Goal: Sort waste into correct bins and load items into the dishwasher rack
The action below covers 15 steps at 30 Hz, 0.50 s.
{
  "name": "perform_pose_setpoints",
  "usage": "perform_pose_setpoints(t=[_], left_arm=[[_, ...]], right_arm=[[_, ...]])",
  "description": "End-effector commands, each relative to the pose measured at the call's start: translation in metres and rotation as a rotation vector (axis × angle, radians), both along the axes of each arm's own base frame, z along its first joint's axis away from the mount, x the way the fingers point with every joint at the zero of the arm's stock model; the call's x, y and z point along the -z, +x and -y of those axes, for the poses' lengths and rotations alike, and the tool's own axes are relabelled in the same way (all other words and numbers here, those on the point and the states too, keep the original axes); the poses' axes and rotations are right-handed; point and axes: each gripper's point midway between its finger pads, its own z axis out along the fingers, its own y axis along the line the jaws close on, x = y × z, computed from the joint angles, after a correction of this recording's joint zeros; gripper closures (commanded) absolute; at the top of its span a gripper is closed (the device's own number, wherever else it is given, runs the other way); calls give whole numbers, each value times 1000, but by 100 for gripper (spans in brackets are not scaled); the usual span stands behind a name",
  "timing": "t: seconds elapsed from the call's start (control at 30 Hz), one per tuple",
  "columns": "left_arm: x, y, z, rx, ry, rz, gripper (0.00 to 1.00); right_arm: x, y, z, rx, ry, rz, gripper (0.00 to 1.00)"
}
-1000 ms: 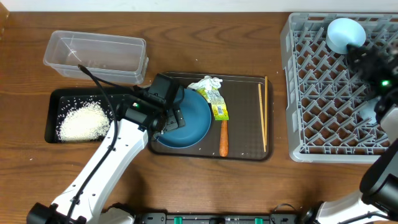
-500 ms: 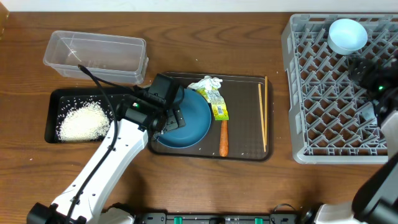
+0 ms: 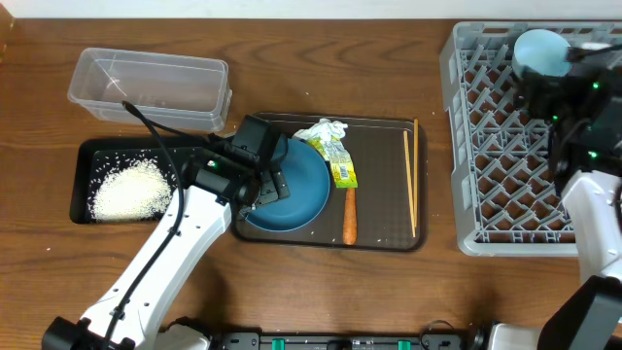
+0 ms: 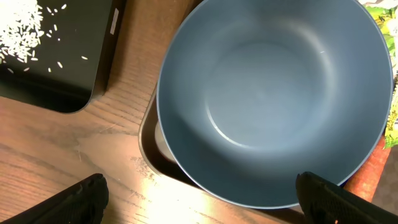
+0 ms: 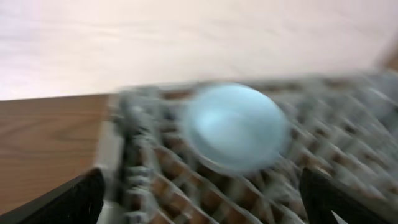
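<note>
Rice [image 3: 126, 190] heaped in the black tray [image 3: 87, 151], with the clear tub [image 3: 151, 87] just behind it. Dark blue dish [image 4: 273, 99] sits at the left end of the brown serving tray [image 3: 384, 238]; tissue [image 3: 324, 129], wrapper [image 3: 340, 167], carrot [image 3: 350, 216] and chopsticks [image 3: 412, 180] lie to its right on the same tray. Left gripper [image 4: 205, 199] hangs over the dish, fingers spread wide, holding nothing. Light blue bowl [image 3: 539, 51] lies in a far corner of the grey rack [image 3: 486, 146]. Right gripper [image 5: 205, 202] is near the bowl, jaws apart and empty; its wrist view is blurred.

1 flat brown serving tray [image 3: 384, 194] (rounded corners) lies on the wooden table [image 3: 321, 58]
</note>
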Motion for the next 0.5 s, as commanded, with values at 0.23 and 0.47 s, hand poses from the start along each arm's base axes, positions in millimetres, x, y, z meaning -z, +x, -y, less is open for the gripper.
perform_pose_setpoints(t=[0.23, 0.47], left_arm=[[-4, 3, -2, -8, 4, 12, 1], [-5, 3, -2, -8, 4, 13, 1]], right_arm=[[37, 26, -1, 22, -448, -253, 1], [38, 68, 9, -3, -440, -464, 1]])
